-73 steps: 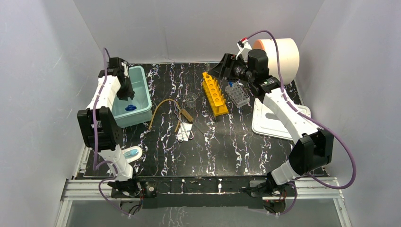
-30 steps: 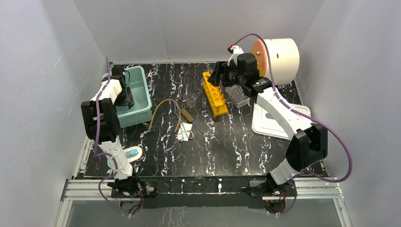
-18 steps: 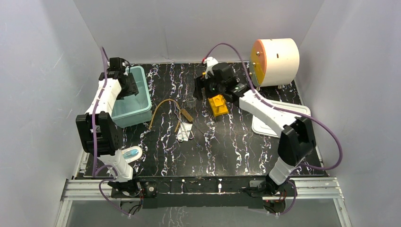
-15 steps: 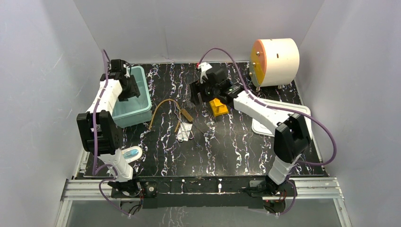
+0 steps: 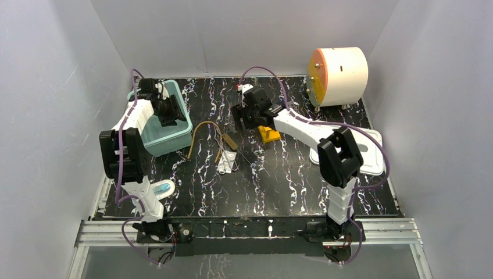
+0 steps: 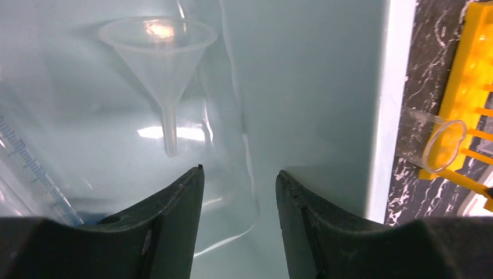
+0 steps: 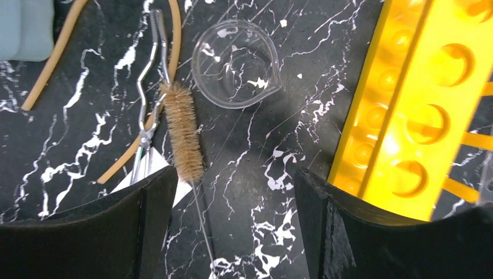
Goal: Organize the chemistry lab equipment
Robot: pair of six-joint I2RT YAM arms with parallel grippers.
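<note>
Right hand [image 7: 232, 183], spread and empty, has come down to hang over the clear glass beaker [image 7: 235, 64] on the counter [image 7: 279, 151], probably next. Left hand [image 6: 238, 177], opening and empty, is above the clear funnel [image 6: 160, 58] in the teal bin [image 6: 314, 70].

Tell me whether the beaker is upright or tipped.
Upright. The right wrist view looks straight down into the clear glass beaker: round rim and spout face up, marbled table showing through its base.

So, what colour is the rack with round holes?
The rack is yellow, clearest in the right wrist view.
</note>
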